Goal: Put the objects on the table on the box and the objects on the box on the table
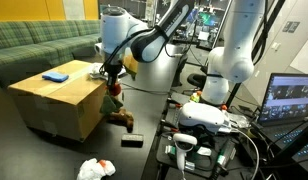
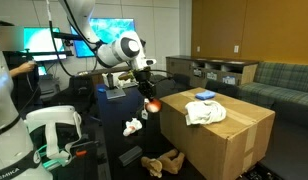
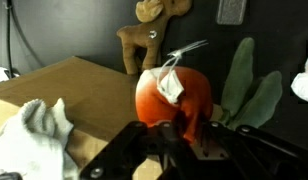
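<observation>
Orange plush (image 3: 154,100) hangs clamped between the gripper's (image 3: 179,128) fingers, just off the box's (image 3: 74,85) corner, above the table (image 3: 194,30). The step, we judge, is a carry across that edge; which way we cannot tell. Boxward, we should clear the rim and set it on bare cardboard, away from the white cloth (image 3: 34,130). Tableward, we should lower it clear of the moose (image 3: 144,45).

Robotics lab: lit monitors (image 2: 79,40), white robot arm (image 1: 232,55), green sofa (image 1: 34,45) along wall.
</observation>
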Available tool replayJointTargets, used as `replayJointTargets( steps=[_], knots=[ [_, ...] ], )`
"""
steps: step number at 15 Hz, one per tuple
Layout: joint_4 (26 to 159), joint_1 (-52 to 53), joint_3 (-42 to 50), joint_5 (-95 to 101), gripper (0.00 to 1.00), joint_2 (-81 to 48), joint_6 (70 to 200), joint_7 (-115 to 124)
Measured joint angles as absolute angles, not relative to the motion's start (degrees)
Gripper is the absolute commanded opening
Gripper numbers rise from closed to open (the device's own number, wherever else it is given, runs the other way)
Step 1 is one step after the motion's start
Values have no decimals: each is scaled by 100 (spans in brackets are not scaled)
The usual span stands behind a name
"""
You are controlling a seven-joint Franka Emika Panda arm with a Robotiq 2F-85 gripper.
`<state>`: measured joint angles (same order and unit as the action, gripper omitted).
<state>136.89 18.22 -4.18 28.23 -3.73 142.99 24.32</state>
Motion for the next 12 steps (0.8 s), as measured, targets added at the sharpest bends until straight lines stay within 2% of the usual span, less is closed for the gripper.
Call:
replayJointTargets(
  steps=[7, 12],
  knots=[
    [13984, 1939, -1073, 2791, 3, -908, 14319, 3025],
    [13692, 2406, -1070, 3036, 3, -1811, 14613, 3974]
  ],
)
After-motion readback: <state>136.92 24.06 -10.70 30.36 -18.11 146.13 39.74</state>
